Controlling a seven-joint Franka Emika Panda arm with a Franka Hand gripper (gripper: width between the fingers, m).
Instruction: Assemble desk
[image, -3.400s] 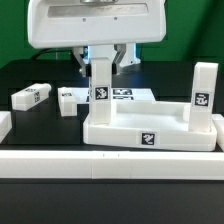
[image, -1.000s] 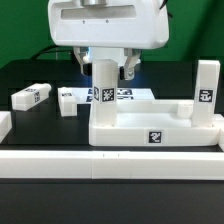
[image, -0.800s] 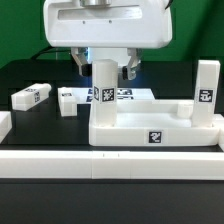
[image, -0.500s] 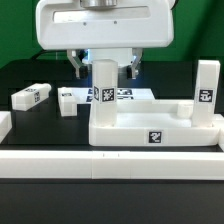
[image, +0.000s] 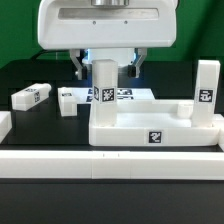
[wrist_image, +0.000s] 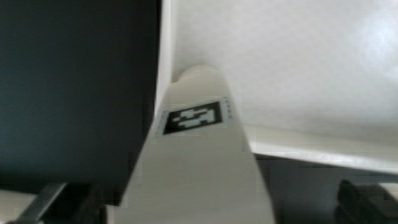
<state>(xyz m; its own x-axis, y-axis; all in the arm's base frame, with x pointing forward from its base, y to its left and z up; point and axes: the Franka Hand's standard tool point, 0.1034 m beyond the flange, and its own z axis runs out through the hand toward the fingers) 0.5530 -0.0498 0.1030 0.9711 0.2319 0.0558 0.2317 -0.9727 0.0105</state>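
The white desk top (image: 150, 135) lies upside down with two tagged legs standing in its sockets, one toward the exterior view's left (image: 102, 88) and one at the right corner (image: 205, 92). My gripper (image: 105, 68) hangs over the left leg, open, with a finger on each side of the leg's upper end and a gap to each. In the wrist view that leg (wrist_image: 196, 130) runs up between the dark fingertips (wrist_image: 45, 205), and the desk top (wrist_image: 302, 90) lies beyond it. Two loose legs (image: 32, 96) (image: 67, 102) lie on the black table.
The marker board (image: 126, 95) lies flat behind the desk top. A long plain white rail (image: 110, 165) runs along the front edge, and a white block (image: 3, 124) sits at the exterior view's far left.
The gripper has shifted a little toward the exterior view's right, so it now straddles the left leg more evenly. Its jaws have opened wider, and the parts have not moved.
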